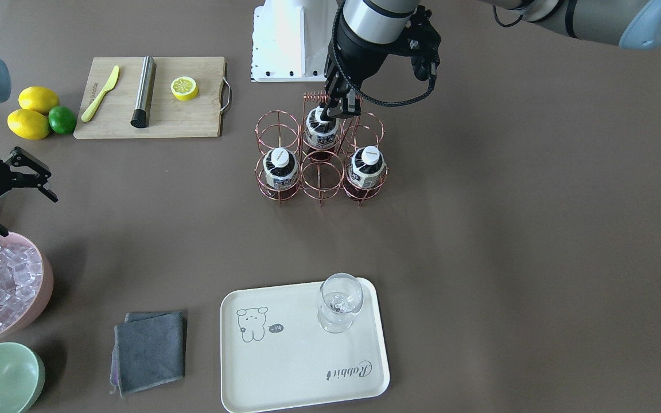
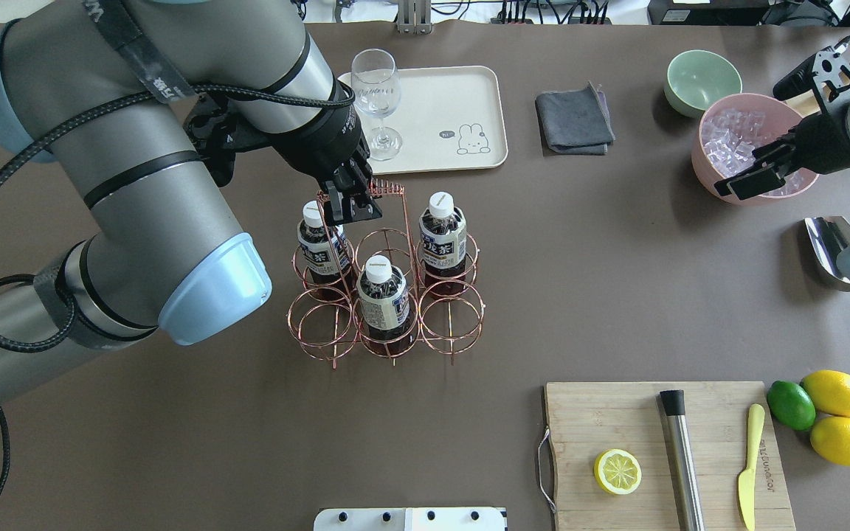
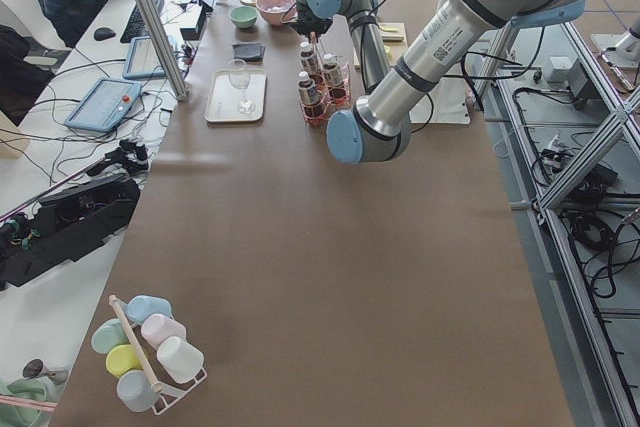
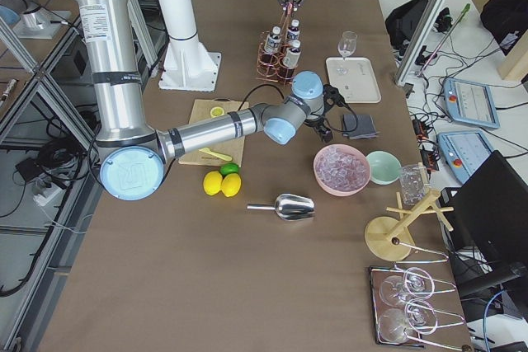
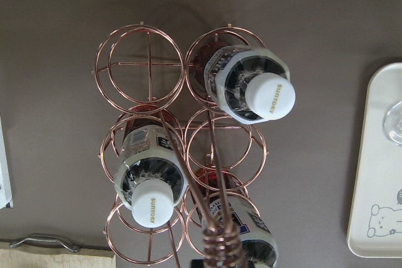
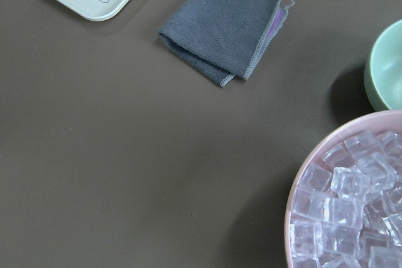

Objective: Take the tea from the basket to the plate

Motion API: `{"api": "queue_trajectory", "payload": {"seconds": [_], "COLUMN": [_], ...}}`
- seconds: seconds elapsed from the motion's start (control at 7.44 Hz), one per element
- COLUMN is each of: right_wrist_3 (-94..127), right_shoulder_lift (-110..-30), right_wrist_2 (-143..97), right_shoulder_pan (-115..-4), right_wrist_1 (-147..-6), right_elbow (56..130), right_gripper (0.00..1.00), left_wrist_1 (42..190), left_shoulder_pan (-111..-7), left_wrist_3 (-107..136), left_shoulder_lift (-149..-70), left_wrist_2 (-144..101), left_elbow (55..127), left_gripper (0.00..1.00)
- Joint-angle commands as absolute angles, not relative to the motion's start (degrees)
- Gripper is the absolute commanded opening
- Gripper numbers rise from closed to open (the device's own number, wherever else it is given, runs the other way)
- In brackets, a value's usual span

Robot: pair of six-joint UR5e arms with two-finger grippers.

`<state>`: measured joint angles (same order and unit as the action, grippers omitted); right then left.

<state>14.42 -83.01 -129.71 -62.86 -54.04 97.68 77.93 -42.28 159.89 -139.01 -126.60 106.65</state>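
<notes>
Shiny copper wire basket (image 5: 151,64), seemingly plastic plate (image 1: 302,355)

The basket (image 5: 217,246) stands mid-table. Its far row holds a bottle (image 2: 322,251) in the left cell and another bottle (image 2: 442,232) in the right cell. Its near row holds a third bottle (image 2: 384,299) in the middle cell. Beyond the basket lies the tray (image 2: 440,96), with a glass (image 2: 377,92) standing on its left end. Right of the tray lies a cloth (image 2: 574,118), then a bowl (image 2: 702,81), and just nearer and right of that the bowl of ice cubes (image 2: 753,144). A scoop (image 2: 845,273) lies nearer still, by the right edge. Near the robot, right of the basket, lies the cutting board (image 2: 602,413). On it, left to right, are a lemon half (image 2: 617,472), a rod (image 2: 683,457) and a knife (image 2: 748,464). A lime (image 2: 792,404) and two lemons (image 2: 836,392) cluster just right of the board.
</notes>
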Motion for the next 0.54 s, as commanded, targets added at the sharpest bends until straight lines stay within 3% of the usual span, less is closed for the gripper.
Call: {"api": "queue_trajectory", "payload": {"seconds": [0.0, 0.4], "right_wrist_3": [18.8, 19.2], "right_shoulder_lift": [-83.1, -82.5], "right_wrist_2": [-128.8, -129.4], "right_shoulder_pan": [-63.4, -63.6], "right_wrist_1": [-48.9, -46.6], "right_elbow": [96.8, 98.5], "right_gripper": [1.0, 1.0], "left_wrist_1": [78.1, 78.0], "left_shoulder_pan": [-42.3, -42.3], "left_wrist_3": [160.1, 160.4], "left_shoulder_lift": [-139.1, -139.3], "left_wrist_2": [-126.7, -126.7], "left_elbow": [106.5, 106.6], "left_gripper": [0.0, 0.0]}}
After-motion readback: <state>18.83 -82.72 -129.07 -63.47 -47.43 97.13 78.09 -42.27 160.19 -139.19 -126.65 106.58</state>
